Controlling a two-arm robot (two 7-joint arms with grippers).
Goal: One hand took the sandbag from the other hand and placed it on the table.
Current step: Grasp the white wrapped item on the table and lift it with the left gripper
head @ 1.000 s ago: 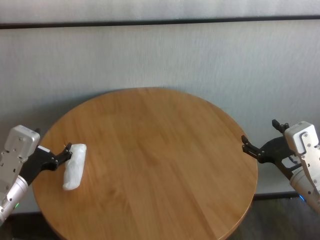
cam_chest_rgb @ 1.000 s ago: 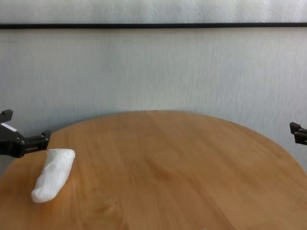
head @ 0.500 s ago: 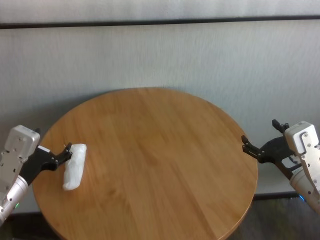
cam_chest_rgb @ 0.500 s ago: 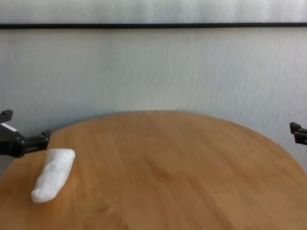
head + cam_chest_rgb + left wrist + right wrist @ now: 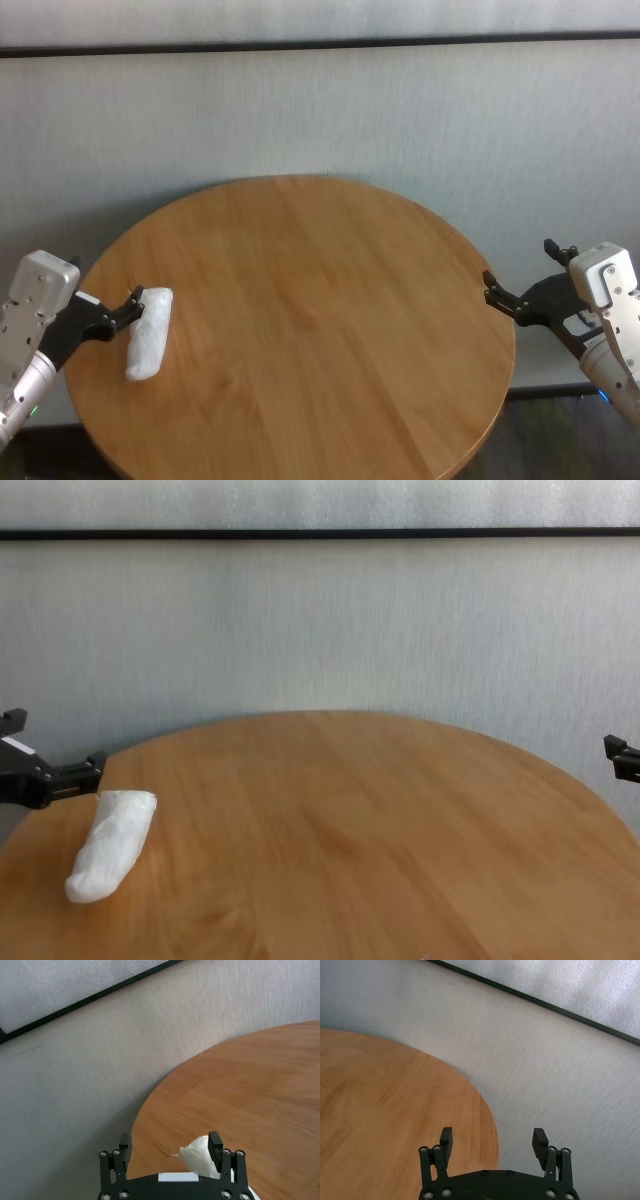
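Note:
The white crinkled sandbag (image 5: 148,333) lies on the round wooden table (image 5: 320,280) near its left edge, and shows in the chest view (image 5: 110,845). My left gripper (image 5: 104,280), on the wrist with the green ring, is open at the bag's far end. In the left wrist view (image 5: 170,1137) the bag's tip (image 5: 200,1154) sits between the spread fingers, close to one of them, not squeezed. My right gripper (image 5: 518,262), on the wrist with the blue ring, is open and empty just off the table's right edge, as in the right wrist view (image 5: 493,1135).
A pale wall with a dark horizontal strip (image 5: 320,44) stands behind the table. The table top (image 5: 380,810) is bare wood apart from the bag. Its right rim shows in the right wrist view (image 5: 490,1125).

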